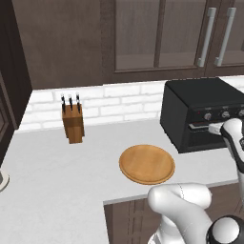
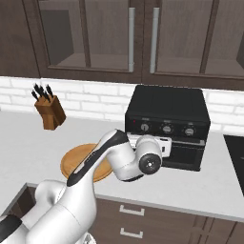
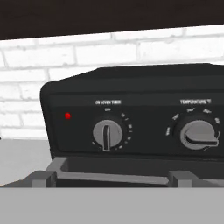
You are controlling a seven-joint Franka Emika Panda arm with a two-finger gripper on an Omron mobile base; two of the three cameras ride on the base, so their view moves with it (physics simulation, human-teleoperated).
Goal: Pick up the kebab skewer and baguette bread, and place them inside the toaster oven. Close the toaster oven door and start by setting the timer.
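The black toaster oven [image 1: 200, 102] [image 2: 167, 107] stands on the counter against the white brick wall. Its door [image 2: 186, 155] looks shut, with the light handle bar [image 3: 113, 177] just below the knobs. My gripper [image 2: 161, 145] [image 1: 217, 128] hovers close in front of the oven's left part, level with the handle, open and with nothing in it. In the hand view the timer knob [image 3: 107, 134] is straight ahead, a red light [image 3: 67, 116] glows to its left, and the temperature knob [image 3: 199, 133] is to the right. The kebab skewer and baguette bread are out of view.
A round wooden board [image 1: 147, 164] [image 2: 78, 159] lies bare on the counter left of the oven. A knife block [image 1: 72, 121] [image 2: 49, 110] stands further left by the wall. Wall cabinets hang above. A dark cooktop edge [image 2: 237, 157] is right of the oven.
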